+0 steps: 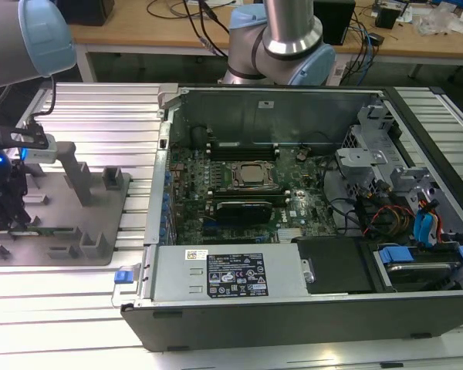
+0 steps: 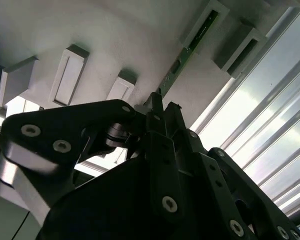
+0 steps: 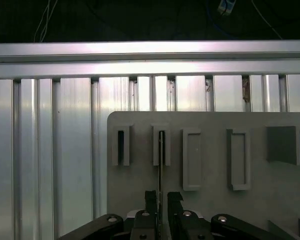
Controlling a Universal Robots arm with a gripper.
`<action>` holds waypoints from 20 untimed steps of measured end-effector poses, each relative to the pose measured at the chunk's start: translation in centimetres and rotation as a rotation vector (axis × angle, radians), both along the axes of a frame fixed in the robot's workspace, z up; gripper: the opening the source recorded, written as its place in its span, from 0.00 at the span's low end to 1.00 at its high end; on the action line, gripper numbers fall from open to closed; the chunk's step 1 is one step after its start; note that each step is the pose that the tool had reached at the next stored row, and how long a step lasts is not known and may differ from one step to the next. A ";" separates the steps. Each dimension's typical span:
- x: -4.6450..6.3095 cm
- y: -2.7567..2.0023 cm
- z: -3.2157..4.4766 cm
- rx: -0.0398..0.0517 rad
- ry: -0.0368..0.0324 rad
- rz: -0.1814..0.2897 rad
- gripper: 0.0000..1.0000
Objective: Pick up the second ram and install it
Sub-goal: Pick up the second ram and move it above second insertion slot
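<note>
The second ram [image 3: 160, 160] is a thin green board standing on edge in a slot of the grey fixture plate [image 3: 215, 210]; in the second wrist view the ram [image 2: 190, 47] runs from that slot toward my fingers. My gripper [image 3: 162, 197] straddles the near end of the stick, one finger on each side, with a small gap still showing beside the board. The same black gripper [image 2: 165, 106] sits low over the plate. In the exterior view the gripper [image 1: 9, 214] hangs over the fixture plate [image 1: 100, 231] at the exterior view's left.
An open computer case [image 1: 293, 308] lies at the exterior view's middle and right, with the motherboard and its silver CPU [image 1: 251, 176] exposed. Grey upright holders [image 1: 81, 181] stand on the fixture. Ribbed aluminium table rails [image 3: 55, 150] surround the plate. The arm's base [image 1: 282, 46] stands behind the case.
</note>
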State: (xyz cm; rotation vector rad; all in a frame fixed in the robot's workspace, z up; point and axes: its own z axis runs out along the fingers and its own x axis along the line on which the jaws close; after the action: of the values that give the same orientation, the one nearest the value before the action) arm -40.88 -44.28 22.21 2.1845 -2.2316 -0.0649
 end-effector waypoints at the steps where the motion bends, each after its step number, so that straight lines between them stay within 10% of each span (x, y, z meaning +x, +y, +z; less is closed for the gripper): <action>1: 0.0 0.00 0.00 -0.0005 0.0001 0.009 0.21; 20: -0.3 0.25 -1.43 -0.0015 0.0000 0.060 0.21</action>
State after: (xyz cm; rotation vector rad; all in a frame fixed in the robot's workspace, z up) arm -41.15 -44.03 20.79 2.2483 -2.1641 -0.0623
